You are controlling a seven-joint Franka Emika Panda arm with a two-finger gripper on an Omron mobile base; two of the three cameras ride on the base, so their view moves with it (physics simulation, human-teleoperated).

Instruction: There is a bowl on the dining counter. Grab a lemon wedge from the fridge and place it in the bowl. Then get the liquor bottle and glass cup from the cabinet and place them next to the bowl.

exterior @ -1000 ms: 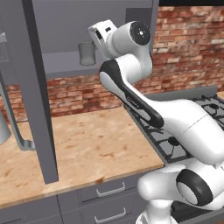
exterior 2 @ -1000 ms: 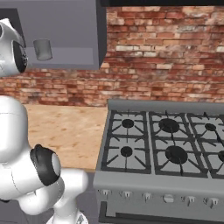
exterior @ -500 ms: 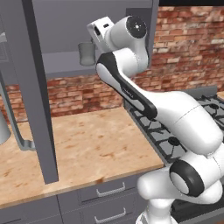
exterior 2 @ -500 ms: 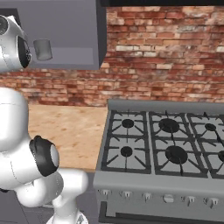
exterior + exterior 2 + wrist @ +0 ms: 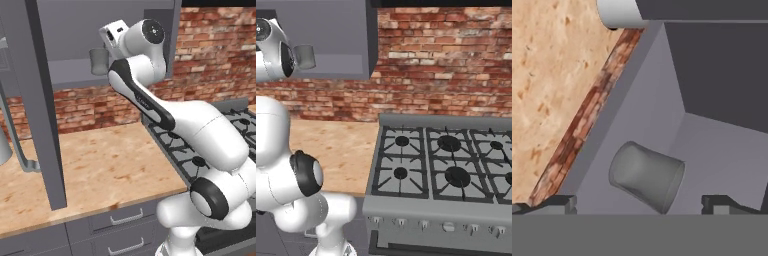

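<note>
A clear glass cup (image 5: 99, 60) stands on the low shelf of the open wall cabinet (image 5: 75, 75). It also shows beside my arm in the right base view, glass cup (image 5: 304, 56). My hand is raised to the shelf, just right of the cup. Along the hand, the glass cup (image 5: 646, 183) lies close ahead, between the lines of my two fingertips (image 5: 559, 202). My gripper (image 5: 643, 204) is open, its jaws wide apart and touching nothing.
The open grey cabinet door (image 5: 42, 100) hangs edge-on at the left, over the wooden counter (image 5: 100, 165). A pale cylinder-shaped thing (image 5: 619, 12) stands on the counter below. The gas stove (image 5: 441, 165) is to the right, with a brick wall (image 5: 446, 65) behind.
The hand has edged left and up toward the glass cup while the forearm swung forward. The jaws stayed open and the cup has not moved.
</note>
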